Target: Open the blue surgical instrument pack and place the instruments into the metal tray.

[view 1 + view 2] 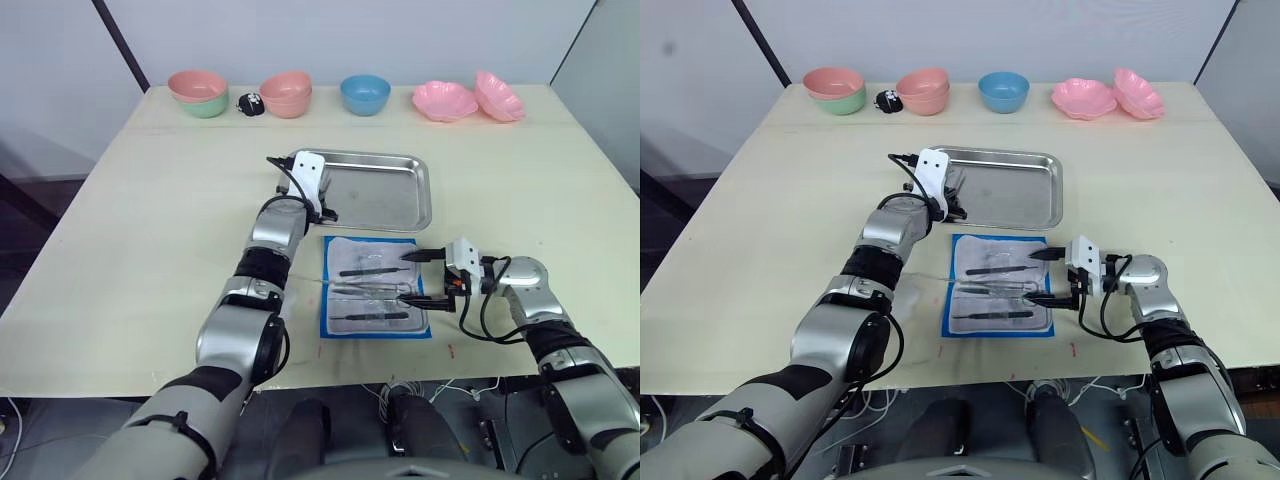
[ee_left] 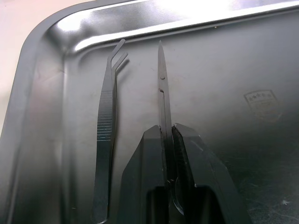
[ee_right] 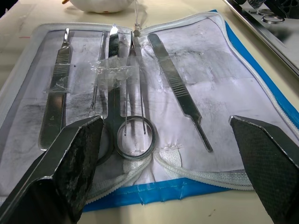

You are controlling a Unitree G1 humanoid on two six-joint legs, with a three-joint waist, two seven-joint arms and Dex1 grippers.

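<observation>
Pale cream table [image 1: 150, 200] against a white wall; along its far edge we log stacked pink and green bowls [image 1: 198, 92], a second pink stack [image 1: 287, 94], a blue bowl [image 1: 365, 94] and pink scalloped dishes [image 1: 468, 98].

Left gripper [image 2: 169, 154]: over the left end of the metal tray [image 1: 400, 205], its fingers clamped on slim scissors [image 2: 162, 88], blades pointing toward the tray's rim. Just beside them, bent-tip tweezers [image 2: 106, 135] lie flat on the tray floor.

Blue surgical instrument pack [image 1: 373, 287]: unzipped and spread flat on the table just in front of the tray, white lining up. We count several instruments [image 3: 133, 107] still on it, among them a ring-handled piece, a scalpel handle [image 3: 180, 95] and another flat handle [image 3: 55, 88].

Right gripper [image 1: 422, 278]: at the pack's right edge, fingers spread wide apart, holding nothing.
</observation>
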